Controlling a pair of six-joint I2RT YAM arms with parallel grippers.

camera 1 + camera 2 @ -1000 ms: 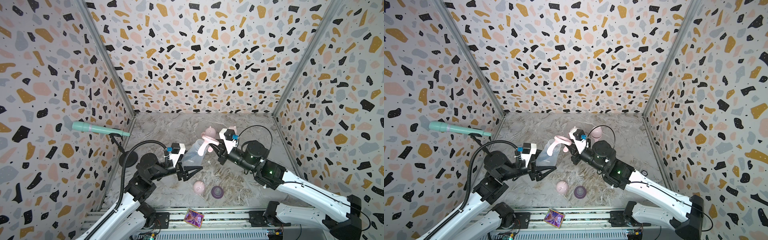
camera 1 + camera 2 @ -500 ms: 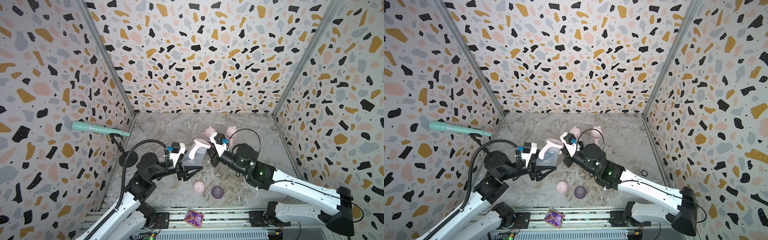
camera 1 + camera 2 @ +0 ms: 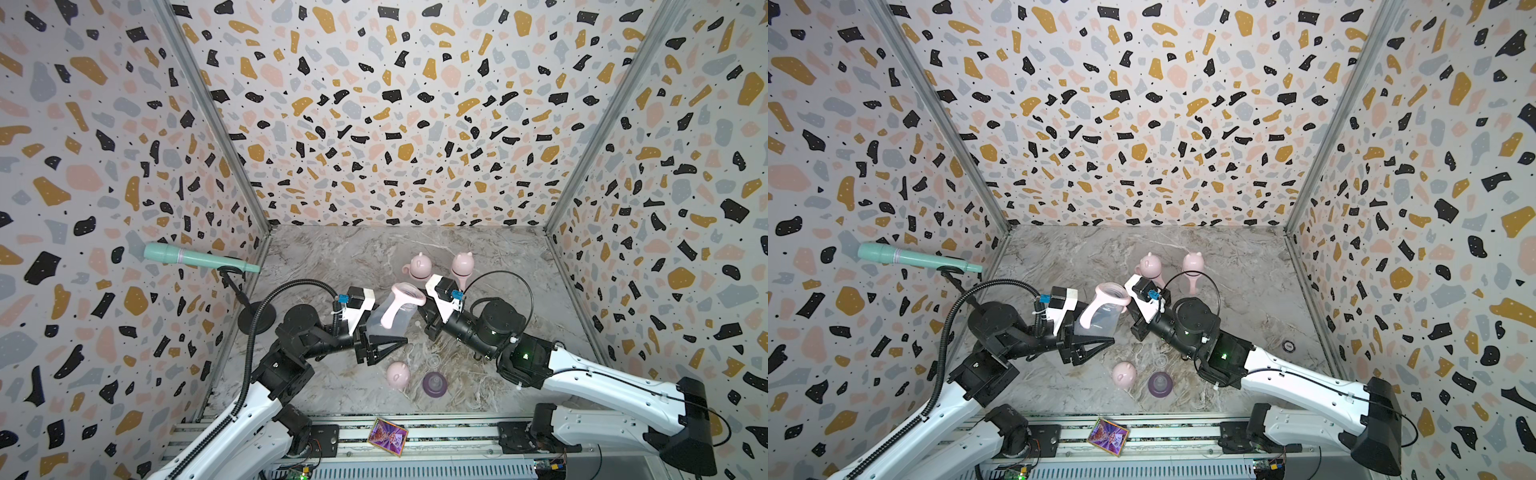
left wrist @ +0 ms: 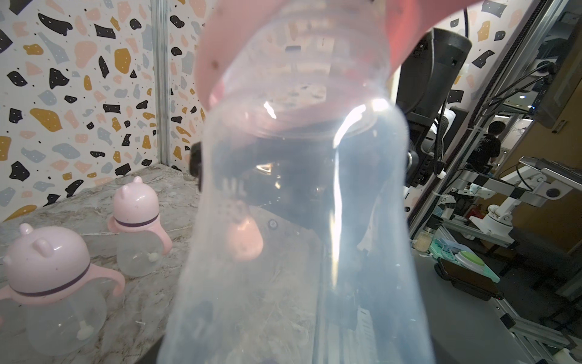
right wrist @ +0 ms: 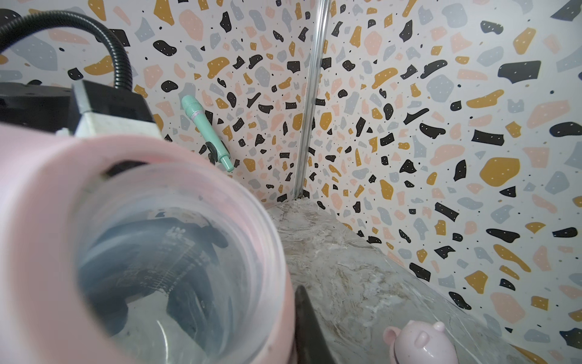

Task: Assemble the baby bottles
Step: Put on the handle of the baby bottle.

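We see walls (image 3: 395, 124) in a white terrazzo pattern, flecked with black, ochre, pale pink and grey. The worktop (image 3: 332, 257) is grey-beige marble with pale veins. The clear bottle (image 3: 388, 324) wears a pale pink collar (image 3: 409, 293). The capped bottles (image 3: 420, 266) show pale pink eared caps, a thin purple band (image 4: 53, 288) and clear bodies. The loose cap (image 3: 397, 374) is pink, and the teat ring (image 3: 434, 383) is translucent purple. The microphone (image 3: 187, 258) is mint green, the arms (image 3: 602, 374) are white and black, and the card (image 3: 387, 436) is purple and orange.
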